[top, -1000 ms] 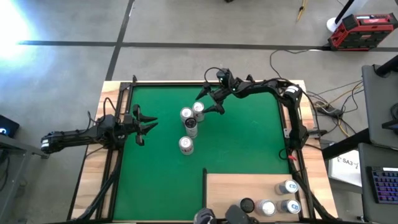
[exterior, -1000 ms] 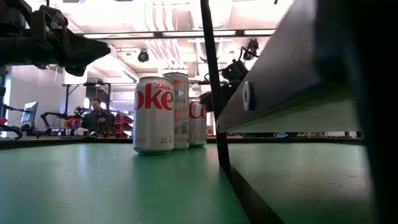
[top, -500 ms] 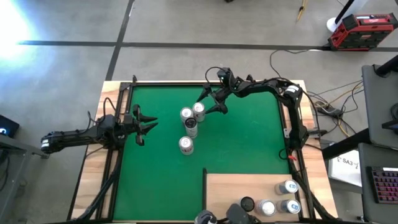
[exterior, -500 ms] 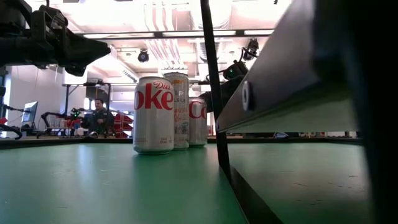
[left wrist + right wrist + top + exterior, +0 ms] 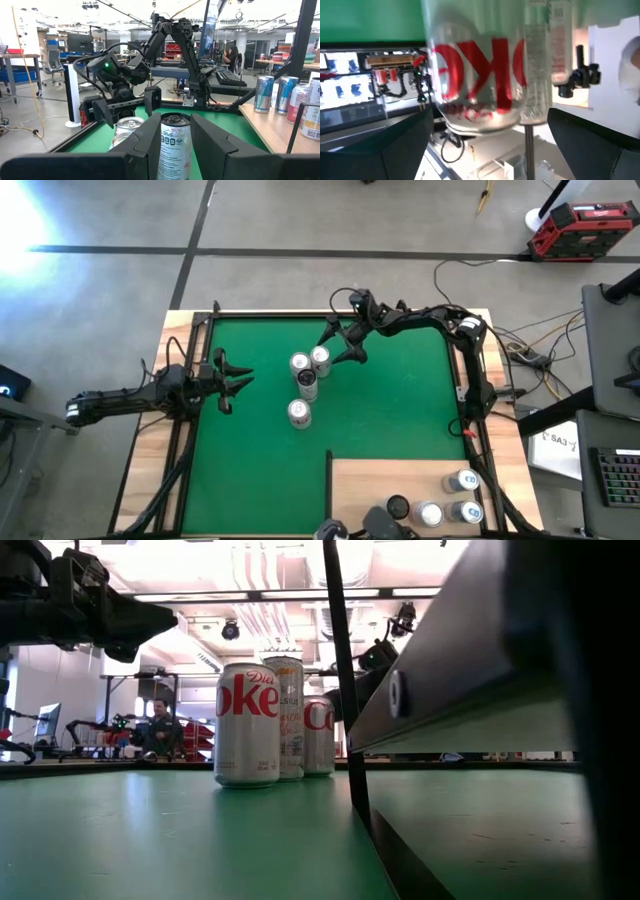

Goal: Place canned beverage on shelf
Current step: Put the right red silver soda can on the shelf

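dark right arm bent low, fingers (image 5: pixel 343 346) spread beside coke can (image 5: pixel 320 356); left fingers (image 5: pixel 236 385) narrowed, empty.

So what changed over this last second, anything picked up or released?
The right gripper edged slightly nearer the can cluster, jaws open around nothing yet. Nothing was grabbed or released. The left gripper, the four mat cans and the shelf with its cans stayed put.

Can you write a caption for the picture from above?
Right gripper open beside four cans on the green mat; left gripper waits; four cans stand on the shelf.
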You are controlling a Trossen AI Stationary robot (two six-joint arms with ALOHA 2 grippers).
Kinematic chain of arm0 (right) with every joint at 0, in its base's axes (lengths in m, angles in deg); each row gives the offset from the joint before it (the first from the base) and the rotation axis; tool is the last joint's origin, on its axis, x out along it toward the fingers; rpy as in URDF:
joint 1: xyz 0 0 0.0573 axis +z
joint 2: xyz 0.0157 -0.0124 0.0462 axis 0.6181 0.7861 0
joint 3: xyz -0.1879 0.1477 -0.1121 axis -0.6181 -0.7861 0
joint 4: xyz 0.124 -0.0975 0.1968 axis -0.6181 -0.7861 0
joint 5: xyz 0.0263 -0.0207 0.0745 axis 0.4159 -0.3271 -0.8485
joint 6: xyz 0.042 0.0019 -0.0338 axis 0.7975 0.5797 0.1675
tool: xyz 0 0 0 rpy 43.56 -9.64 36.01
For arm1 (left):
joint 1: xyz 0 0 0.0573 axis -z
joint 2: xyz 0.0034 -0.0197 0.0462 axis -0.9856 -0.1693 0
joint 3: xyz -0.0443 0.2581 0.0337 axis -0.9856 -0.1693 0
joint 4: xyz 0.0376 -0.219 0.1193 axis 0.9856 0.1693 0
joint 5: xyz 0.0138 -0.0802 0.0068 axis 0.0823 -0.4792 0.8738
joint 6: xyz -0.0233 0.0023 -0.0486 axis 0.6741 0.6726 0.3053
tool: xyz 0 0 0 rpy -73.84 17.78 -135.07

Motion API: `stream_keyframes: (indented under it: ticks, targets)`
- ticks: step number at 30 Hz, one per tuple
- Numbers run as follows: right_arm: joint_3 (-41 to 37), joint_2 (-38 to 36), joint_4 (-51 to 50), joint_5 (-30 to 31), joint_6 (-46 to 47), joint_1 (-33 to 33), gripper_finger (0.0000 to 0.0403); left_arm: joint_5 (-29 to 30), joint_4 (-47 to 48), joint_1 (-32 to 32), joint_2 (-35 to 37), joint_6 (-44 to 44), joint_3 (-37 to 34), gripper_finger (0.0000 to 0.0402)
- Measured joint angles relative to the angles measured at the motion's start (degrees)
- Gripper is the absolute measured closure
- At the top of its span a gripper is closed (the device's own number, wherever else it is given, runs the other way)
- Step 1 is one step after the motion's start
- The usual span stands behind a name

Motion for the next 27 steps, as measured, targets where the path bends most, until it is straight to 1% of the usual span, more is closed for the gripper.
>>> stream_keyframes:
  ticks: [3, 9, 12, 23, 27]
  targets:
    - [0.0, 0.0, -1.23, 1.0, -1.41, 0.0, 0.0019, 0.0, 0.0, 0.01, -0.01, 0.0, 0.02, 0.0313]
    - [0.0, 0.0, -1.39, 1.77, -0.78, 0.11, 0.0019, 0.0, 0.0, -0.01, -0.01, 0.0, 0.02, 0.0313]
    - [0.0, 0.0, -1.48, 1.79, -0.56, 0.11, 0.0028, -0.01, 0.0, 0.0, -0.01, -0.01, 0.01, 0.0313]
    - [0.0, -0.03, -2.55, 1.74, 0.43, 0.11, 0.0139, -0.02, 0.0, 0.01, 0.01, 0.0, 0.0, 0.0313]
    - [0.0, -0.07, -2.58, 1.15, 0.68, 0.11, 0.0169, -0.01, 0.0, 0.0, 0.0, -0.02, 0.01, 0.0313]
